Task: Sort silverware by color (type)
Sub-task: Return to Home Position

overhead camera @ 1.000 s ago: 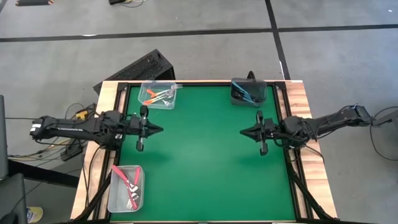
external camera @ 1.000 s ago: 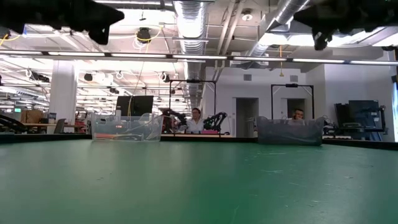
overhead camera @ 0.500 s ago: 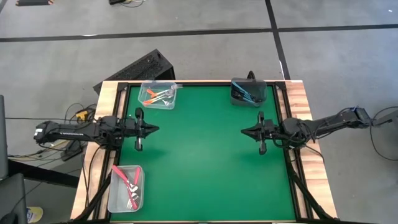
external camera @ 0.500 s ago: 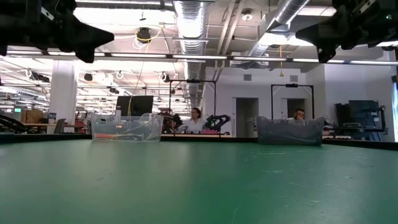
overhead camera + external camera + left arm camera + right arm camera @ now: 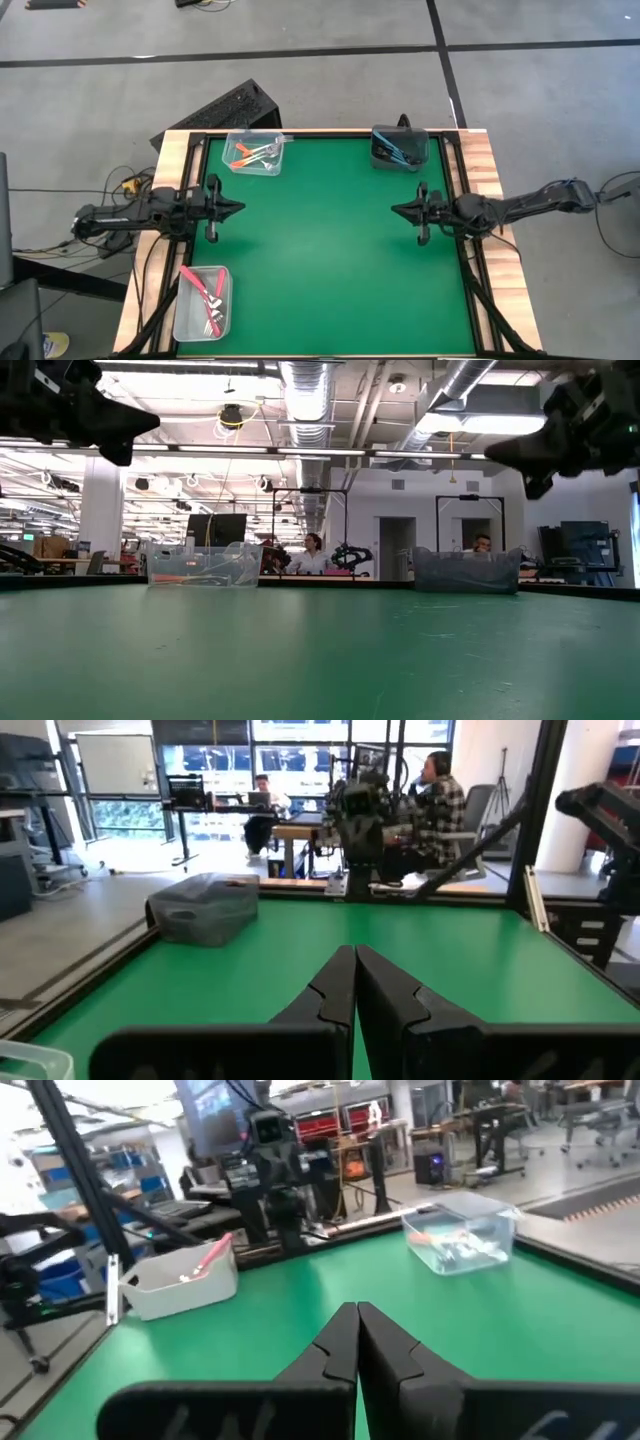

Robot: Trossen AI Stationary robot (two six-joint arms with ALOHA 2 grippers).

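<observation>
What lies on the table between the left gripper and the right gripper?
Nothing: in the high view, only bare green mat stretches between the left gripper and the right gripper, both shut.

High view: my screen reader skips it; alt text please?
On a green table, orange forks lie in the clear bin, blue forks the dark bin, pink forks the white bin. The left tool and right tool hover shut over its sides.

Green table (image 5: 330, 265), clear bin (image 5: 233, 153) and dark bin (image 5: 399, 130) along far edge, white bin (image 5: 188, 315) at near corner
</observation>
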